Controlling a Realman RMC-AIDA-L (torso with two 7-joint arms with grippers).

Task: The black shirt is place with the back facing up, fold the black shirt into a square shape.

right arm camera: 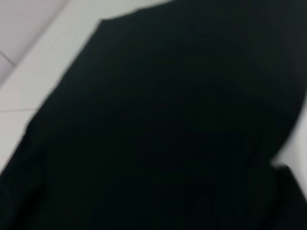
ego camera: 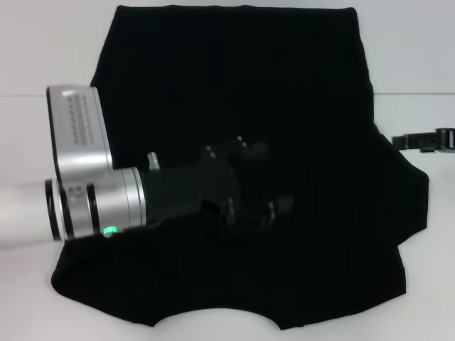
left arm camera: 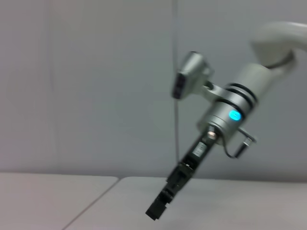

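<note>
The white tabletop (ego camera: 28, 57) is covered centrally by the black shirt (ego camera: 234, 92), spread flat. The left tool (ego camera: 259, 195) is positioned over the shirt's middle; it is open, though whether it is moving cannot be determined. The right tool (ego camera: 426, 141) is seen at the shirt's right edge, open.

You have one large black cloth T-shirt (ego camera: 234, 92) spread on the white table (ego camera: 35, 50). You have two black robot grippers: the left gripper (ego camera: 266, 181) over the shirt, the right gripper (ego camera: 426, 141) at the table's right edge.
</note>
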